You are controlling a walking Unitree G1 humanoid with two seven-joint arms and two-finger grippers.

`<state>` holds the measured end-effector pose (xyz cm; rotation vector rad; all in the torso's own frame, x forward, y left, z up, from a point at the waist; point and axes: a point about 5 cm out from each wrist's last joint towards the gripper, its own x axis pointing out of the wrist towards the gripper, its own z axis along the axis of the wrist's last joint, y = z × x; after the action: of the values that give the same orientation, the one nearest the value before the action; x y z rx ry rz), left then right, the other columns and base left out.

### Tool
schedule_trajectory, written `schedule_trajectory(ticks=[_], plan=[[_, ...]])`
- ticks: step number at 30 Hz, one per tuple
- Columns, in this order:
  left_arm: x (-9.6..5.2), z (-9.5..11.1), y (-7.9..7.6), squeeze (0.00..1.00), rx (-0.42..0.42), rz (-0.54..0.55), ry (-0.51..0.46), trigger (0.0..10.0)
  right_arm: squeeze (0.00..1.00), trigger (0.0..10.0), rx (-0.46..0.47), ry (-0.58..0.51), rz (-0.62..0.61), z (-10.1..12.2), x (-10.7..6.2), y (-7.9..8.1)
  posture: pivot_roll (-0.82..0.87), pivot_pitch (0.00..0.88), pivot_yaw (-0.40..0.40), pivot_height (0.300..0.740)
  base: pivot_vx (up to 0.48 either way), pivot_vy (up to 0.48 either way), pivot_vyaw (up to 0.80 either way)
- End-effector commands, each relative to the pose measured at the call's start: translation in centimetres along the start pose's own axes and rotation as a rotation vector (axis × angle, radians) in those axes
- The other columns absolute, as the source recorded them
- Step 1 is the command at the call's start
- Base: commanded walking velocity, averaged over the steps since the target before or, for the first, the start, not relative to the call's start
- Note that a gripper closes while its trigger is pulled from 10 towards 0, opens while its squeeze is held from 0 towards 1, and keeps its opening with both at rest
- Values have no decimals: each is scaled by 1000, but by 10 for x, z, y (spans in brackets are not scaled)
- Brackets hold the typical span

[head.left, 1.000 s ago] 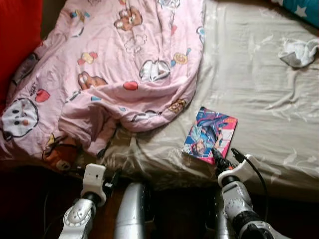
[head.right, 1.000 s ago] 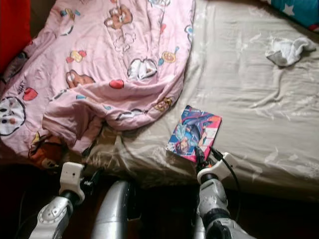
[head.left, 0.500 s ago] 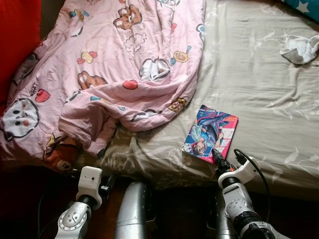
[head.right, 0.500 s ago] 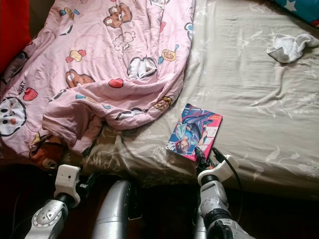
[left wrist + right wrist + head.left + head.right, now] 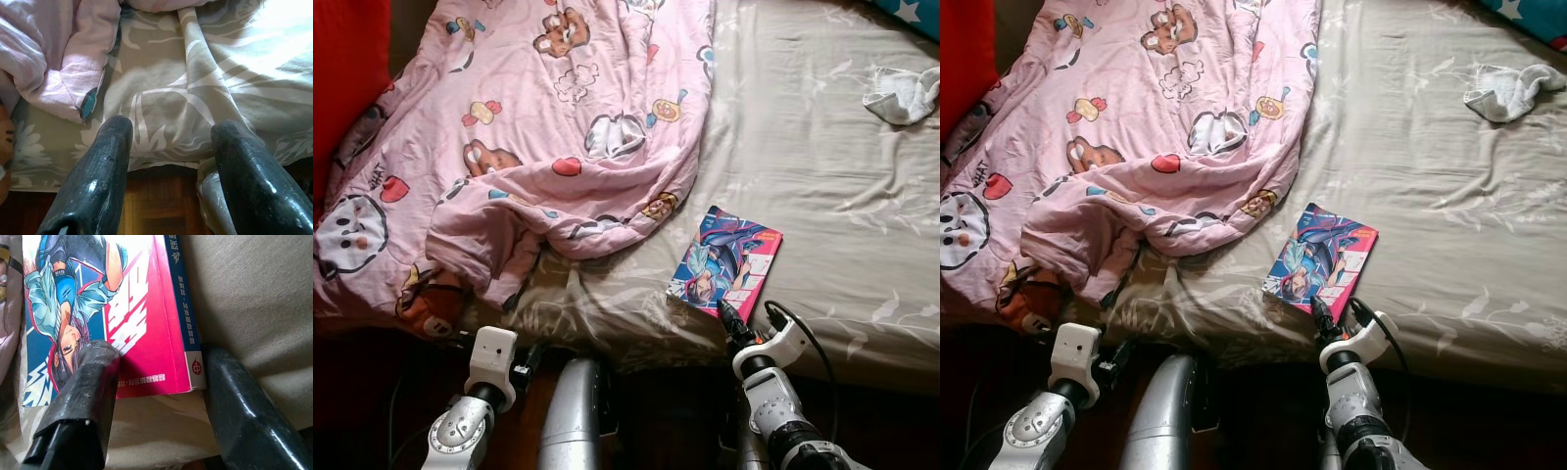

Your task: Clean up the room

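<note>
My right gripper (image 5: 156,377), fingers wide, straddles the near corner of the book (image 5: 725,261) lying on the bed (image 5: 832,176) beside the pink blanket (image 5: 538,127). My left gripper (image 5: 168,147) hangs open at the bed's edge.

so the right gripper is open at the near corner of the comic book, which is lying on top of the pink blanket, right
Not quite. The right gripper is open at the near corner of the comic book, but the book lies on the bare grey-beige sheet, beside the pink blanket and apart from it. The left eye view shows sheet between them.
</note>
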<state>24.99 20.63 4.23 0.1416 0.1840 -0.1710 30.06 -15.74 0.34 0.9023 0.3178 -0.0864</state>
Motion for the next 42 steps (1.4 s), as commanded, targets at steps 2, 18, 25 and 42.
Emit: schedule_trajectory(ticks=[2,18,25,42], plan=[[-10,-10,5,0,26,-1,57,10000,0,10000,32,68,-49,-20,-8,-10,164,356,187,601,0,0,0],[-16,-9,7,0,40,2,67,10000,0,0,107,-49,-57,0,-7,-14,180,374,204,601,0,0,0],[-18,-11,8,0,42,6,77,10000,0,0,129,-61,-52,1,-6,-13,185,378,203,601,0,0,0],[-12,-12,5,0,39,3,86,10000,0,0,133,-54,-56,-7,-9,-15,171,356,197,601,0,0,0]])
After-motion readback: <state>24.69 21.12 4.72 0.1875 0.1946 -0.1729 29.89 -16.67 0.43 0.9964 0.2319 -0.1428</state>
